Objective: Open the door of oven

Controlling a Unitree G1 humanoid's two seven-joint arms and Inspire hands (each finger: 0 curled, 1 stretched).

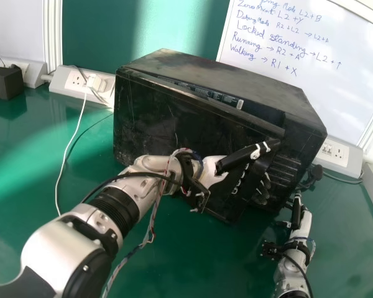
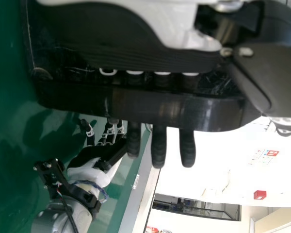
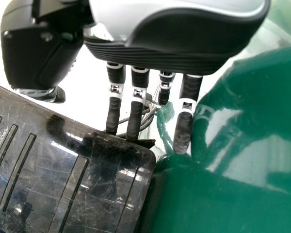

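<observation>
Across the middle of the head view, the black oven (image 1: 261, 102) sits at a slant on the green bench (image 1: 193, 267), its door (image 1: 155, 118) ajar, with a labelled strip showing in the gap along the top. From the lower left of the frame the left arm reaches up to the door's free edge, just right of center, where the left hand (image 1: 216, 177) is. Its fingers (image 2: 158, 148) are nearly straight and spread a little apart, not closed round anything; in the left wrist view the dark edge crosses in front of them and their tips stick out past it. The thumb points toward the right of the head view, over the door's upper right part.

At the lower right of the head view, the right hand (image 1: 297, 217) is beside the oven's right end, fingers extended and holding nothing; whether they touch the oven, I cannot tell.

Behind, at the upper right, stands a whiteboard (image 1: 261, 43) with handwriting. A socket box (image 1: 62, 79) with a plug and a white cable (image 1: 70, 146) sits at the upper left, and a black box (image 1: 5, 82) lies at the far left.
</observation>
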